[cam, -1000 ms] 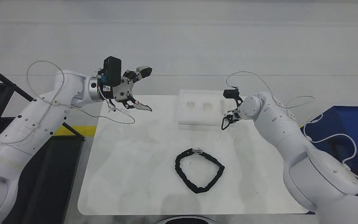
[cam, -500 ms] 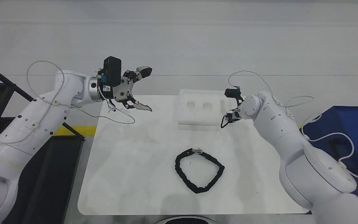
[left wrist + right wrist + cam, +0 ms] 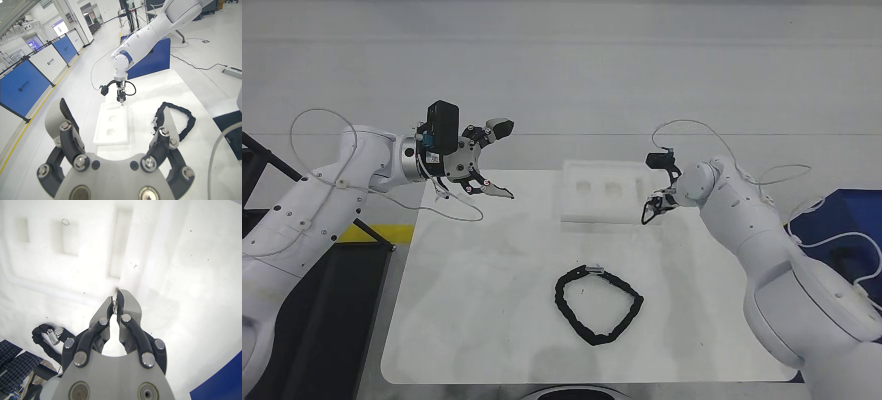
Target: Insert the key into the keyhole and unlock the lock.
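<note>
Right gripper [image 3: 115,295] with key [image 3: 114,306], slightly rightward

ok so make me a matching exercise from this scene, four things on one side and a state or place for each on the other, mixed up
Things
1. left end effector
2. right end effector
3. chain lock
4. foam tray

States or places
A. lying in a closed loop on the table
B. open, holding nothing
C. white, with rectangular pockets
D. shut on the key

Pairs: 1-B, 2-D, 3-A, 4-C
</note>
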Robot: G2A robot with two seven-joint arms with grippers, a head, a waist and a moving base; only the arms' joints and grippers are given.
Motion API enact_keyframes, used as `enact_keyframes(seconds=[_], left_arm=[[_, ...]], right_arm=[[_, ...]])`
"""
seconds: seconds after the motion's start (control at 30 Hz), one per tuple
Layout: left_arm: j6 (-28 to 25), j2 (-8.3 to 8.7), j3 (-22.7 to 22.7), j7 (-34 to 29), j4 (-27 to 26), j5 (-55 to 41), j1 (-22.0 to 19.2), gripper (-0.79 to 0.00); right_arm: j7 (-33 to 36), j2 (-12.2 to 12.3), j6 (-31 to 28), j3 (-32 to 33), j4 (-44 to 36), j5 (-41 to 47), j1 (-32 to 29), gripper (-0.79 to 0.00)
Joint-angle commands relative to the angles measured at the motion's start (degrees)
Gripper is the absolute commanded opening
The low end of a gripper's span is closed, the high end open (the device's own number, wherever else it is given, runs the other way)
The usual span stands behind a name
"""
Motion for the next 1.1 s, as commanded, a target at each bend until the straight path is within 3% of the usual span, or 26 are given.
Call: enact_keyframes(seconds=[0.0,0.4,0.7,0.87,1.07], left_arm=[[0.00,0.00,0.00,0.00,0.00,-0.01,0.00,0.000],[0.00,0.00,0.00,0.00,0.00,-0.01,0.00,0.000],[0.00,0.00,0.00,0.00,0.00,-0.01,0.00,0.000],[0.00,0.00,0.00,0.00,0.00,-0.01,0.00,0.000],[0.00,0.00,0.00,0.00,0.00,-0.01,0.00,0.000]], right_arm=[[0.72,0.26,-0.54,0.30,0.14,0.04,0.31,-0.785],[9.73,4.02,-11.92,4.66,-1.50,4.27,2.68,-0.785],[17.95,9.73,-22.74,11.86,-5.68,13.75,1.79,-0.785],[20.55,15.02,-20.14,16.21,-18.50,19.97,-3.00,-0.785],[26.59,23.94,-14.10,28.20,-44.07,29.09,-16.07,-0.785]])
